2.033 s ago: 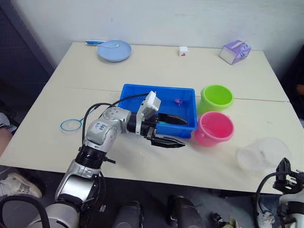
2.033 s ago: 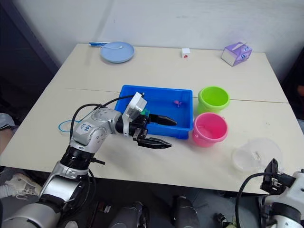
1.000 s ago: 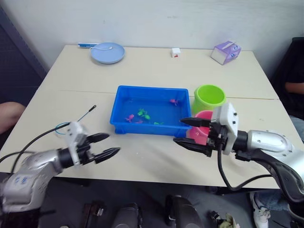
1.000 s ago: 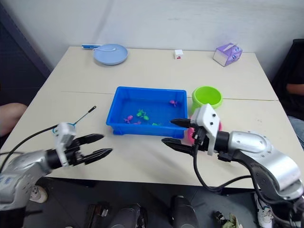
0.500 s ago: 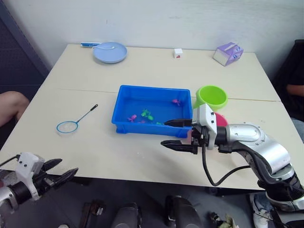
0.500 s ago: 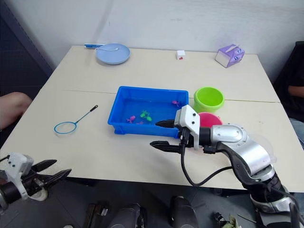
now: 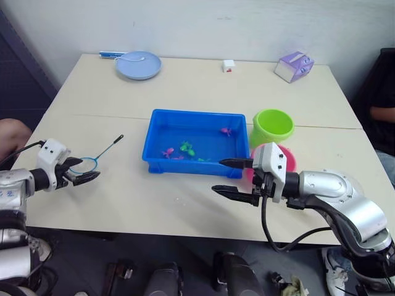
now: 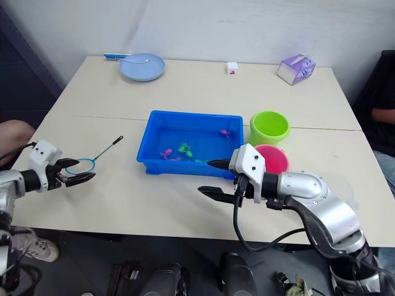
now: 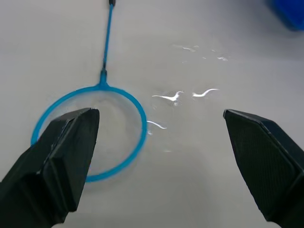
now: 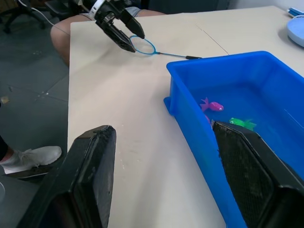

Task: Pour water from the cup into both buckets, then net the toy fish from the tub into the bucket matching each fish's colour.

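- Back of my table (image 7: 185,92) I see one pale-blue plate (image 7: 138,65) with a blue-handled utensil (image 7: 112,55) beside it, one small white cube (image 7: 228,65) and one purple box (image 7: 294,66), all well apart from the work area
- A person's knee (image 7: 11,132) shows at the table's left edge and a person's arm (image 7: 384,112) at the far right
- One tub (image 7: 197,143) sits mid-table with water in it; I count five toy fish (image 7: 184,147) in the head views, three pink-magenta and two green, though small ones may be hidden
- Two buckets stand just right of the tub: the green bucket (image 7: 272,126) farther back, the pink bucket (image 8: 272,157) nearer me and partly hidden behind my right wrist
- One cup (image 8: 339,185), clear, lies behind my right forearm near the right edge; I cannot tell if it holds water
- One net (image 7: 97,156) lies flat on the table left of the tub, hoop towards the left edge, handle pointing at the tub
- My left gripper (image 9: 159,156) hovers right at the hoop with its two fingers spread wide and holding nothing; one finger overlaps the hoop rim in the left wrist view, and small wet streaks (image 9: 183,95) glint on the table beside it
- My right gripper (image 7: 233,177) hangs in front of the tub's near right corner, fingers wide apart and empty, between me and the pink bucket
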Motion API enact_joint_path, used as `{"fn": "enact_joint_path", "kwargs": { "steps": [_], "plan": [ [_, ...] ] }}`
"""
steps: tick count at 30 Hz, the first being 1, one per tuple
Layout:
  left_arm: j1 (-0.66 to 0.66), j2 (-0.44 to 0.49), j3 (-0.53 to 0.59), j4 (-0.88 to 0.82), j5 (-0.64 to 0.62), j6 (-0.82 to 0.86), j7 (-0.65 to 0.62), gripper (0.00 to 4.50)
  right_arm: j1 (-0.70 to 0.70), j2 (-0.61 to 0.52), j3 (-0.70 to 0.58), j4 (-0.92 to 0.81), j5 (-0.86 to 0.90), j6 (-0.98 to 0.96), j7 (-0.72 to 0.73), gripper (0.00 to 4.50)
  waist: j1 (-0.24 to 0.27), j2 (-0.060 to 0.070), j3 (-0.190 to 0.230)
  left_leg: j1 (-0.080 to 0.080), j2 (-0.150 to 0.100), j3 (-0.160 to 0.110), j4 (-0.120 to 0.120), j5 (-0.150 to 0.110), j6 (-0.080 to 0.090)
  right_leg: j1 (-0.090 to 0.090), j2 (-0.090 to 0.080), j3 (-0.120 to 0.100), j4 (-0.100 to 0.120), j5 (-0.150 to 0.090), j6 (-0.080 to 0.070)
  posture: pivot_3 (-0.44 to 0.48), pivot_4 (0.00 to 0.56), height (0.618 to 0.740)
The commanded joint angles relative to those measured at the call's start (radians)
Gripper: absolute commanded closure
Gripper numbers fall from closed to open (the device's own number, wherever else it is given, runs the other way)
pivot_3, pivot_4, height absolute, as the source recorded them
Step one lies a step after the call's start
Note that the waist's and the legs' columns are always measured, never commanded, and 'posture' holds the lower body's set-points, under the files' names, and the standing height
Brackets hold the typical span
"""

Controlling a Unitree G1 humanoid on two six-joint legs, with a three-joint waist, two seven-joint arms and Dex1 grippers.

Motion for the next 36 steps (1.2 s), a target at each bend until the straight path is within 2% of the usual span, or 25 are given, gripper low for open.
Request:
{"fn": "enact_joint_path", "kwargs": {
  "steps": [1,6,12,17,20,28,36],
  "plan": [
    [-0.117,-0.008,-0.040,0.147,0.071,-0.059,0.052,0.00,0.024,-0.011,-0.052,-0.072,0.019,0.016,-0.032,0.06,0.001,-0.001,0.000,0.000,0.000,0.001,0.000,0.000,0.000,0.000,0.000,-0.007,0.000,0.000,0.000,0.000,0.150,0.740],
    [-0.246,-0.061,-0.088,0.282,0.149,-0.086,0.164,0.00,0.070,-0.018,-0.090,-0.135,0.028,0.053,-0.079,0.06,0.002,-0.002,0.000,0.000,0.000,0.004,0.001,0.000,0.001,0.000,-0.002,-0.013,0.000,0.000,0.000,0.000,0.150,0.740],
    [-0.324,-0.128,-0.118,0.343,0.216,-0.049,0.296,0.00,0.118,-0.032,-0.144,-0.204,0.044,0.097,-0.130,0.06,0.002,-0.003,0.001,0.000,0.000,0.003,0.001,0.000,0.001,0.000,-0.002,-0.014,0.000,0.000,0.000,0.000,0.150,0.740],
    [-0.342,-0.153,-0.106,0.362,0.233,-0.011,0.353,0.00,0.137,-0.042,-0.177,-0.232,0.055,0.112,-0.151,0.06,0.000,-0.003,0.001,0.000,0.000,0.004,0.001,0.000,0.001,0.000,-0.002,-0.013,0.000,0.000,0.000,0.000,0.150,0.740],
    [-0.348,-0.165,-0.103,0.366,0.238,0.003,0.363,0.84,0.144,-0.047,-0.194,-0.241,0.065,0.118,-0.163,0.00,0.002,-0.003,0.001,0.000,0.000,0.003,0.001,0.000,0.001,0.000,-0.002,-0.014,0.001,0.000,0.000,0.000,0.150,0.740],
    [-0.343,-0.170,-0.091,0.373,0.251,0.058,0.402,4.37,0.153,-0.058,-0.222,-0.256,0.093,0.132,-0.179,0.00,0.002,-0.004,0.000,0.000,0.000,0.004,0.002,0.000,0.001,0.000,-0.002,-0.013,0.002,0.000,0.000,0.000,0.150,0.740],
    [-0.334,-0.152,-0.059,0.361,0.221,0.052,0.316,4.45,0.154,-0.070,-0.226,-0.245,0.088,0.127,-0.170,0.00,0.002,-0.004,0.000,0.001,0.000,0.004,0.002,0.000,0.001,0.000,-0.002,-0.014,0.003,0.000,0.000,0.000,0.150,0.740]
  ]
}}
